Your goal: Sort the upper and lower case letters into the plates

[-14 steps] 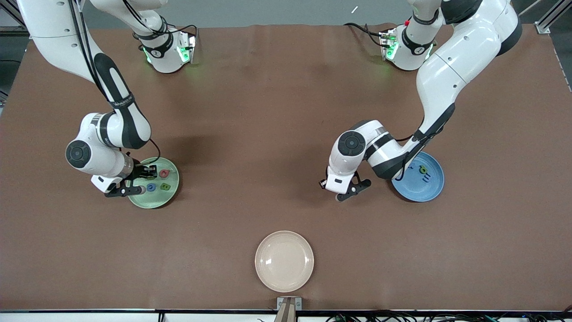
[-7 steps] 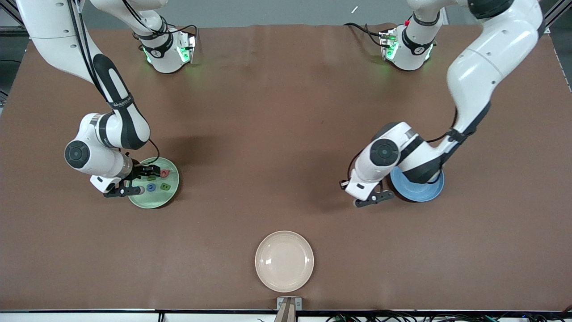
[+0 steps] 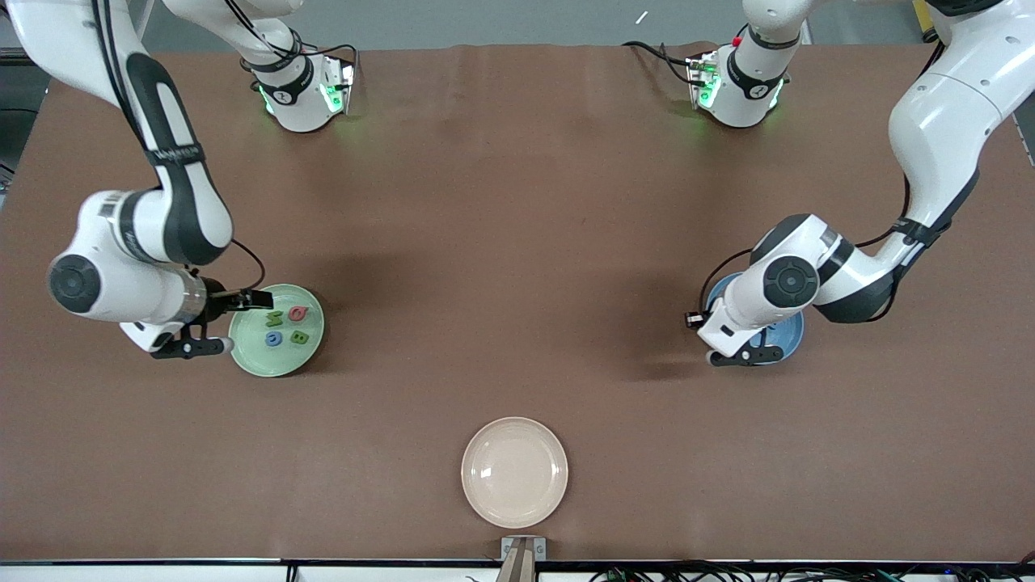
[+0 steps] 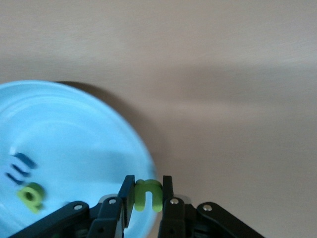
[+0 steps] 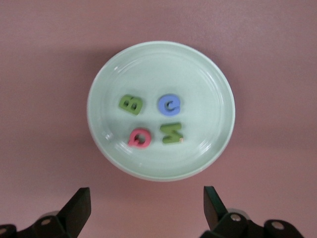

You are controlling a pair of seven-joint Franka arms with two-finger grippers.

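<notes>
A small green letter (image 4: 147, 194), shaped like a lower-case n, sits pinched between the left jaws (image 4: 147, 194), right over the rim of the blue plate (image 4: 74, 148), where a blue letter (image 4: 20, 167) and a green one (image 4: 29, 196) already lie. If let go here, it could clip the rim and fall onto the worktop (image 3: 501, 242). The right jaws (image 5: 143, 208) stand wide and empty beside the green plate (image 5: 218, 89), which holds four letters (image 5: 151, 121).

Bench (image 3: 517, 242): matt brown covering, cloth-like, faint creases. Green plate (image 5: 218, 84), blue plate (image 4: 74, 124) and cream plate (image 3: 514, 472): smooth, glossy. Letters (image 5: 171, 133): matt, foam-like. Arm shells (image 3: 938, 129): glossy white plastic.
</notes>
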